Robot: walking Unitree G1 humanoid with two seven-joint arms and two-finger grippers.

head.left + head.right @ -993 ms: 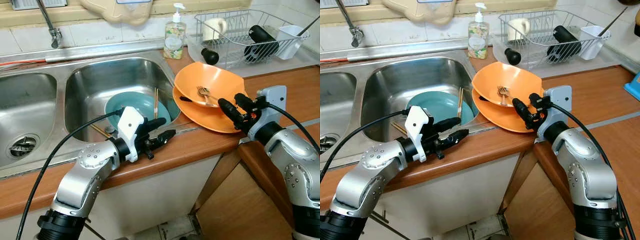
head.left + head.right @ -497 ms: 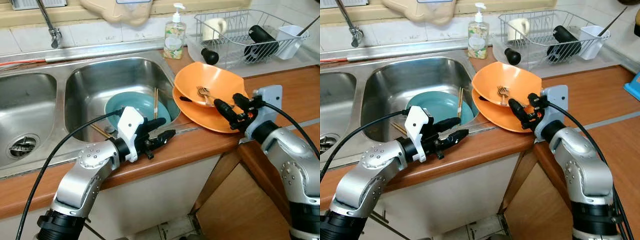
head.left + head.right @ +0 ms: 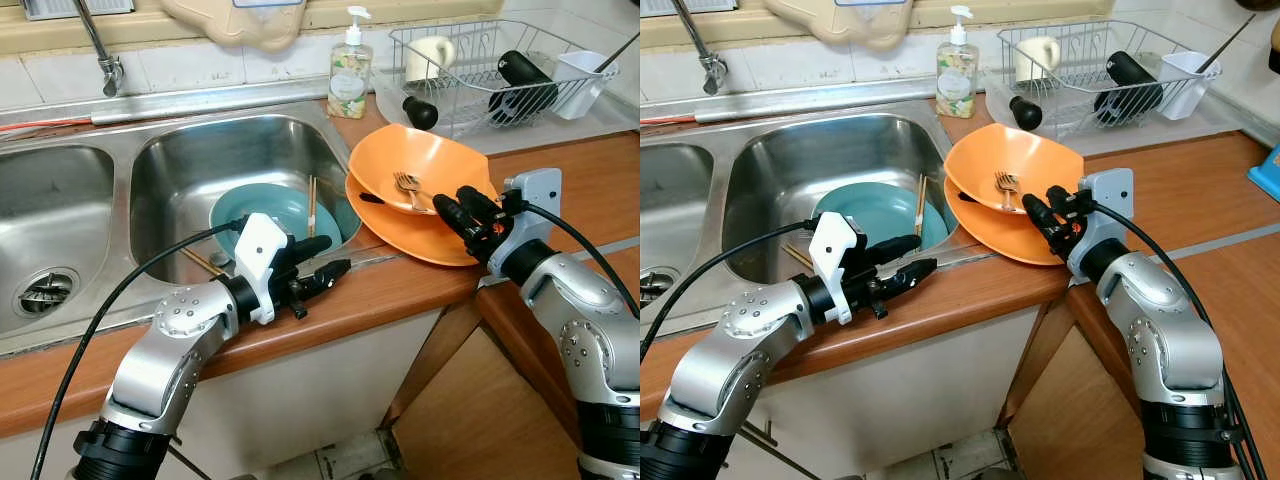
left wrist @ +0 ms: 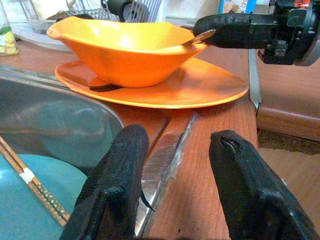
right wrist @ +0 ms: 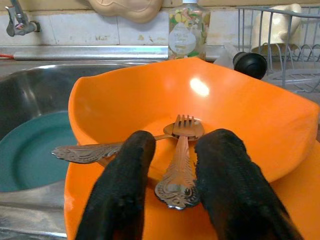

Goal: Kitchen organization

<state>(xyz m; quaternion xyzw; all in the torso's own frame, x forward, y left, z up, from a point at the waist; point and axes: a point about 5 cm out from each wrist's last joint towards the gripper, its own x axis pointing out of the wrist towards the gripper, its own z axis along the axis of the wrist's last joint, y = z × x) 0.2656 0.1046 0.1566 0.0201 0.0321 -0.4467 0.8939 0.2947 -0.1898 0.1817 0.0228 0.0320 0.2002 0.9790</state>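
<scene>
Glossy orange bowl, engraved metal fork

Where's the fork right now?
The fork lies in the orange bowl on the counter right of the sink, its handle between the right gripper's open fingers.

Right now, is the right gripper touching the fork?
Cannot tell. In the right wrist view the open right gripper straddles the fork handle in the orange bowl, but no clear gap or contact shows.
</scene>
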